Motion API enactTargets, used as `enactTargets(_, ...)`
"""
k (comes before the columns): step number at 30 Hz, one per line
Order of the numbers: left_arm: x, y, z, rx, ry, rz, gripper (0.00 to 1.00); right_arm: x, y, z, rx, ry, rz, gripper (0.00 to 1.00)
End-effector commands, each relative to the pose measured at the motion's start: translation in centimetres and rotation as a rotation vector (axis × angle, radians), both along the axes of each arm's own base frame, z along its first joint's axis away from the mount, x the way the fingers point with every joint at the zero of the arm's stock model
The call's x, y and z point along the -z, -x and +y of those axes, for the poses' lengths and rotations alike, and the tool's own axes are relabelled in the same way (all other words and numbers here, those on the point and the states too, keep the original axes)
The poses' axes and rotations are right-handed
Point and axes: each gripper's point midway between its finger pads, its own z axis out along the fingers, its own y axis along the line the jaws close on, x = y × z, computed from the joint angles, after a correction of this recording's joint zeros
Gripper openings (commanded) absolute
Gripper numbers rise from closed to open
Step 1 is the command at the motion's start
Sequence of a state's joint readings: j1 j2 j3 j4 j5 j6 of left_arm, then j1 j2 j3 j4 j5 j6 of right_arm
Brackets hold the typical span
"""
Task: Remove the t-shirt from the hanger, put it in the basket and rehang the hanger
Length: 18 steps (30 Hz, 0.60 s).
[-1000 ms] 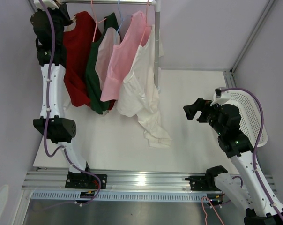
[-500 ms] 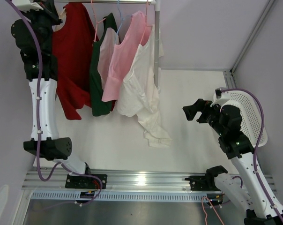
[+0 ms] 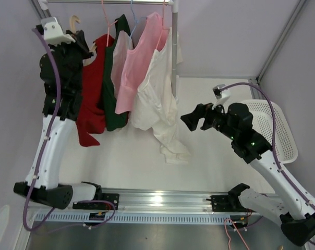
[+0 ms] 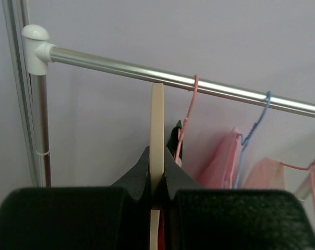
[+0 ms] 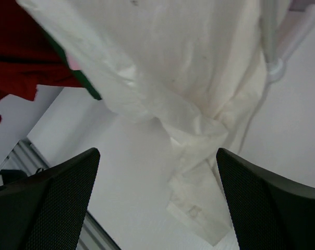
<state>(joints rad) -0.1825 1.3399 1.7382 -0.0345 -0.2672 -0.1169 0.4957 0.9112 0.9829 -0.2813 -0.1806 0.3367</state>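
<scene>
Your left fingers [image 4: 147, 176] pinch the hanger [image 4: 157, 120], the red t-shirt [image 3: 92, 88] hangs from it near the rail [image 4: 121, 69], so hold steady, bring your wide-open right fingers [image 3: 189, 120] to its bottom edge and pull down gently.

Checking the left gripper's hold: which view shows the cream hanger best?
Left wrist: the cream hanger shows close, clamped in the left gripper. Top external shows just its hook and part of its shoulder; right wrist shows none of it.

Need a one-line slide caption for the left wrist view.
Left claw clamped on cream hanger beneath the metal rail.
</scene>
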Motion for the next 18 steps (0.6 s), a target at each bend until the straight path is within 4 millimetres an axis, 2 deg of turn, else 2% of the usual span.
enactTargets(1, -3.7, 7.6, 2.6, -0.114, 0.093, -0.133, 0.01, -5.5, 1.1, 3.4, -0.114, -0.008, -0.170, 0.99)
enactTargets(2, -3.5, 9.2, 2.8, -0.113, 0.105, -0.137, 0.01, -5.9, 2.4, 5.0, -0.179, 0.006, -0.198, 0.99)
enactTargets(4, -2.7, 10.4, 2.5, -0.121, 0.122, -0.124, 0.01, -6.6, 3.3, 6.2, -0.213, 0.007, -0.226, 0.99)
enactTargets(5, -0.9, 10.4, 2.9, -0.160, 0.123, -0.072, 0.01, -6.8, 4.2, 7.3, -0.253, -0.002, -0.239, 1.00)
enactTargets(6, -1.3, 12.0, 3.6, -0.172, 0.142, -0.091, 0.01, -6.7, 4.5, 7.8, -0.273, 0.000, -0.246, 0.99)
enactTargets(7, 0.0, 12.0, 3.8, -0.188, 0.145, -0.065, 0.01, -6.8, 4.7, 8.2, -0.285, -0.004, -0.254, 0.99)
enactTargets(8, 0.0, 12.8, 4.7, -0.224, 0.159, -0.073, 0.01, -6.6, 4.7, 8.7, -0.293, -0.001, -0.252, 0.99)
enactTargets(9, -0.5, 14.4, 5.6, -0.244, 0.171, -0.104, 0.01, -6.7, 5.3, 9.3, -0.320, -0.005, -0.253, 1.00)
enactTargets(11, -0.2, 15.6, 7.1, -0.325, 0.157, -0.120, 0.01, -6.6, 5.7, 10.4, -0.357, -0.006, -0.255, 1.00)
enactTargets(14, 0.3, 16.6, 8.7, -0.414, 0.150, -0.093, 0.01, -6.9, 7.1, 12.1, -0.433, -0.010, -0.291, 0.99)
enactTargets(15, 1.0, 17.0, 9.6, -0.471, 0.177, -0.074, 0.01, -6.4, 8.2, 13.4, -0.478, 0.001, -0.296, 0.99)
enactTargets(18, 2.5, 17.3, 11.3, -0.615, 0.215, -0.023, 0.01, -5.6, 8.8, 15.4, -0.501, 0.059, -0.350, 0.99)
